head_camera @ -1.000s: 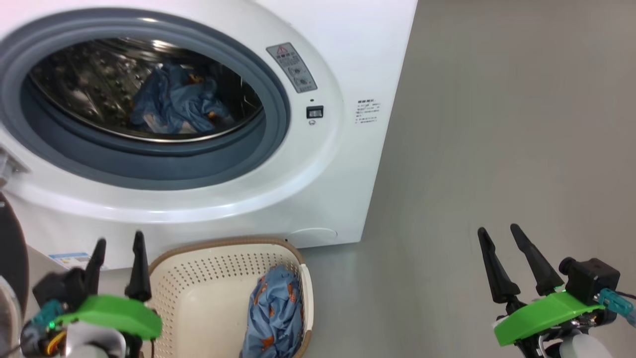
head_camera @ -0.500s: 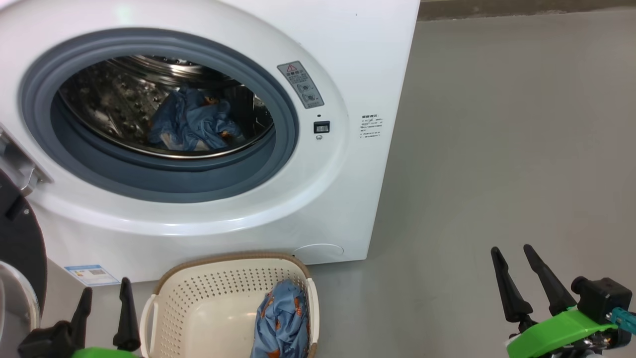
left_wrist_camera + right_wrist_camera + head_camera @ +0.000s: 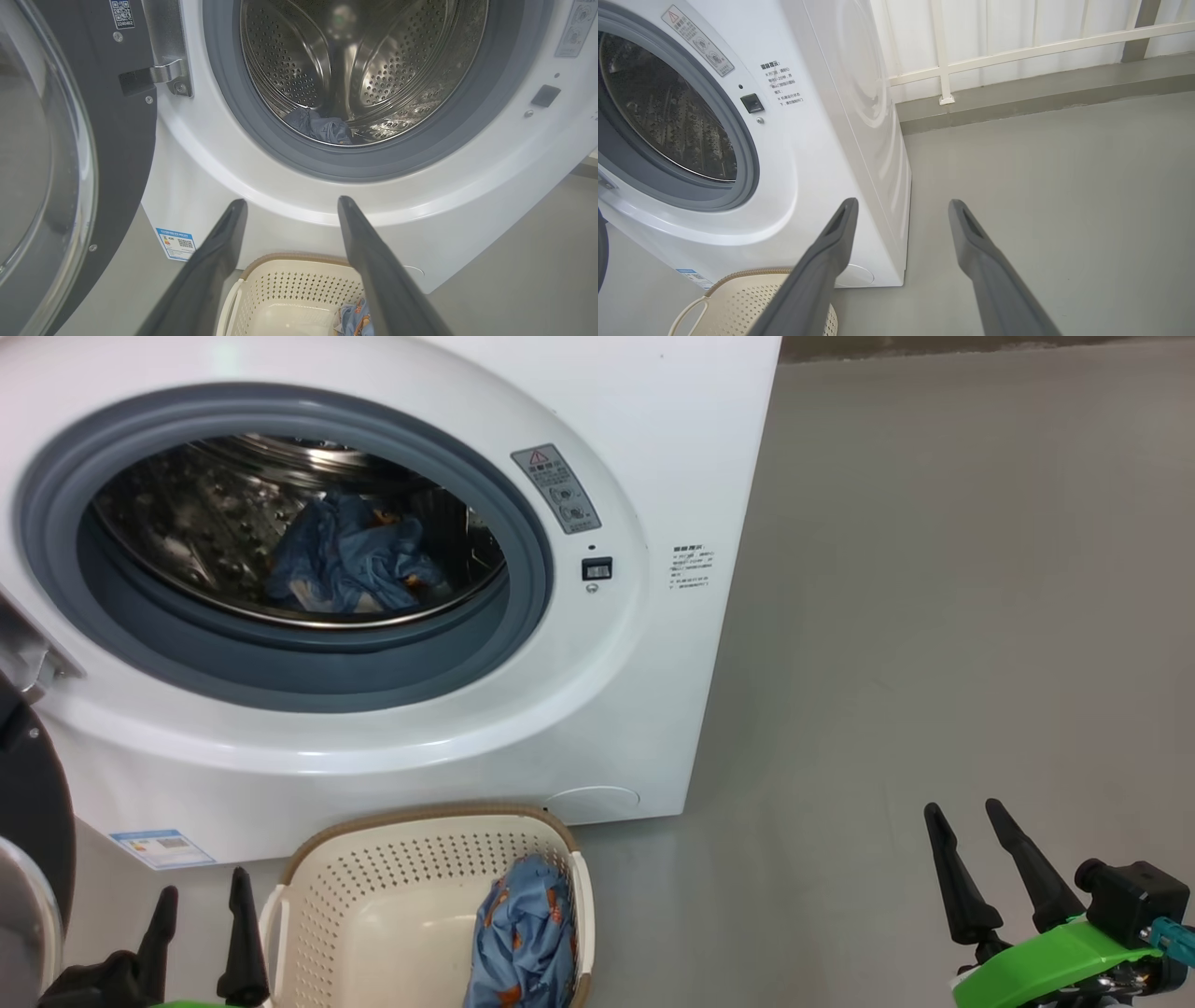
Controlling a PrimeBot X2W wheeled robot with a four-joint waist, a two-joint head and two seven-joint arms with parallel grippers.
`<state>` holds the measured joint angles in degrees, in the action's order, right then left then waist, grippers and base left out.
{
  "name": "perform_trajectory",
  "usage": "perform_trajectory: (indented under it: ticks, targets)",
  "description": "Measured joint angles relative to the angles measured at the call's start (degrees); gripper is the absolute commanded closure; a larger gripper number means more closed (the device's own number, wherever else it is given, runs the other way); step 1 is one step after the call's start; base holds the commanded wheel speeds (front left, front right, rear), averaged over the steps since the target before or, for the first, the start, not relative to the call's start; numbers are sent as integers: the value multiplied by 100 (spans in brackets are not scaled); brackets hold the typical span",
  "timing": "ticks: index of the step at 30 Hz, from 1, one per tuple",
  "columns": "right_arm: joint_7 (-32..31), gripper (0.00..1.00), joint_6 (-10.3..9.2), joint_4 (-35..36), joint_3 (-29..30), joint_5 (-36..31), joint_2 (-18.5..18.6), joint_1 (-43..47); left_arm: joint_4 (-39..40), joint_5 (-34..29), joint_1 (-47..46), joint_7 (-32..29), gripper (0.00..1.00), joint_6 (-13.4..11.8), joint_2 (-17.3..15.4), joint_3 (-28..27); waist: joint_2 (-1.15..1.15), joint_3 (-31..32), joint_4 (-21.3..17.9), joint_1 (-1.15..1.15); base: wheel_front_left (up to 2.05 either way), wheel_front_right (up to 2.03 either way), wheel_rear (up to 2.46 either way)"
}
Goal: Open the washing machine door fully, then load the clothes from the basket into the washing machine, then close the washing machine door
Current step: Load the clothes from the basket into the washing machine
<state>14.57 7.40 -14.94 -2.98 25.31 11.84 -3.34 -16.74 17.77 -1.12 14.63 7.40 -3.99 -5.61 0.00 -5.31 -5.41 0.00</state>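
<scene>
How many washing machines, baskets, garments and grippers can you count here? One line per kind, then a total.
Washing machines: 1, the washing machine
Baskets: 1, the basket
Garments: 2, the garment inside the machine and the garment in the basket
Grippers: 2, the left gripper and the right gripper
Total: 6
</scene>
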Motion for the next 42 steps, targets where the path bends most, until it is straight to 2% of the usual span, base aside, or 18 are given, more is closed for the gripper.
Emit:
perform_trajectory:
  ticks: [6,22,30,42]
  targets:
    - [0,0,0,27,4,0,-38,-23,-109,1,-15,0,0,0,0,101,0,-128,-30,0,0,0,0]
    - [0,0,0,137,11,-53,-246,-446,-1103,250,-576,0,0,0,-42,728,0,-700,-141,0,0,0,0]
    - [0,0,0,188,16,-79,-336,-654,-1550,460,-958,-1,0,0,-207,1238,0,-1067,-200,0,0,0,0]
    - [0,0,0,316,-41,-162,-570,-1168,-2579,1151,-2085,-1,0,0,-525,2451,0,-1913,-402,0,0,0,0]
